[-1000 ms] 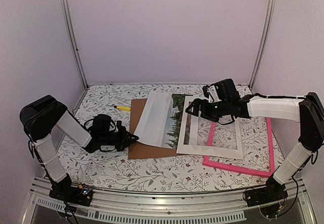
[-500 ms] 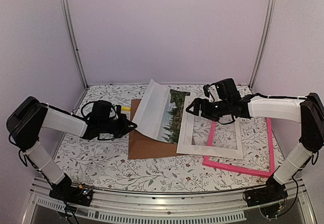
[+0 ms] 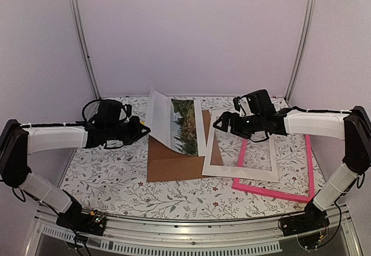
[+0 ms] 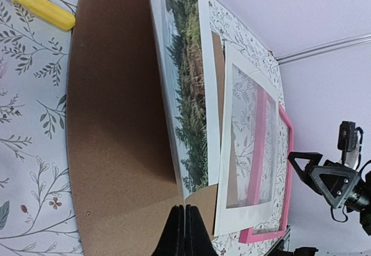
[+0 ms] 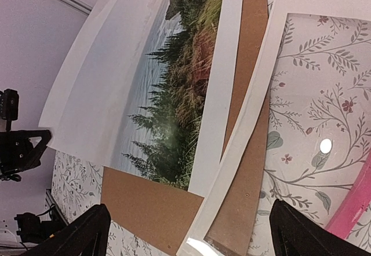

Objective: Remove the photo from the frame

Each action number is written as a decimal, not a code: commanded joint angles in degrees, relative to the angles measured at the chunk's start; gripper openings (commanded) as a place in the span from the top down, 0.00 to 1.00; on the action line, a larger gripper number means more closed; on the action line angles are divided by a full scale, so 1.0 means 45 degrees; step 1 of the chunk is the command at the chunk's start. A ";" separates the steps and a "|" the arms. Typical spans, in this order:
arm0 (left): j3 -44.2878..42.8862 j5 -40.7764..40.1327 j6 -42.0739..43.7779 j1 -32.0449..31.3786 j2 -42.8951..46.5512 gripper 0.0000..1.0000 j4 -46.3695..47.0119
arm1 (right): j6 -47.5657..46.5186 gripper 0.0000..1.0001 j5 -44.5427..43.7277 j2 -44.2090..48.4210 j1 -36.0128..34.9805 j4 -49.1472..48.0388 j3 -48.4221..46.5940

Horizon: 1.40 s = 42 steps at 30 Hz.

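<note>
- Photo (image 3: 174, 123) left of centre, out of the pink frame (image 3: 272, 193), raised on edge and bowed into a curve. Printed side turned toward the top camera, showing dark trees, pale sky and a wide white border. Lower edge resting on a brown backing board (image 3: 171, 166).
- At far left, left arm (image 3: 58, 137) stretched across from the left wall side. Left end effector (image 3: 144, 132) with fingers pressed together, clamped on the photo's left edge near a corner.
- Yellow-handled tool (image 4: 40, 6) lying on the floral-print surface (image 3: 116, 180) just beside the board's far left corner, seen best from the left wrist.
- Backing board flat on the surface beneath the photo, its right edge tucked under a white mat (image 3: 240, 172).
- White mat with an open rectangular window, lying flat. Left side over the board, right side overlapping the frame.
- Right end effector (image 3: 220, 123) over the mat's far left corner, fingers spread wide apart. Touching the mat or hovering above it: cannot tell.
- Frame flat on the surface at right, partly covered by the mat, not touching the photo.
</note>
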<state>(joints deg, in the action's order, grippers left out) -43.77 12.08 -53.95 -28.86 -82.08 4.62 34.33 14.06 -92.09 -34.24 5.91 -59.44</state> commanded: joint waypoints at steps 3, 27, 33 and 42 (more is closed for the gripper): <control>-0.0162 0.0101 -0.1530 0.0212 0.0462 1.00 -0.0761 | 0.0223 0.01 0.0113 0.0007 -0.0074 -0.0240 -0.0076; 0.0671 0.2135 -0.4404 0.1906 0.1123 1.00 -0.0158 | 0.0321 0.01 0.0389 -0.0166 -0.0087 -0.0303 0.0004; 0.1004 0.3160 -0.5502 0.2179 0.0950 1.00 0.0297 | 0.0412 0.01 0.0585 -0.0381 -0.0096 -0.0367 -0.0016; 0.1723 0.4189 -0.7008 0.2232 0.0926 1.00 0.0840 | 0.0684 0.01 0.1276 -0.0795 -0.0127 -0.0670 0.0218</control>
<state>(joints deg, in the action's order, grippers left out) -37.19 27.68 -82.06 -19.46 -77.60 5.93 36.36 17.37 -94.17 -34.26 4.86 -59.40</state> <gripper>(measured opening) 0.010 0.989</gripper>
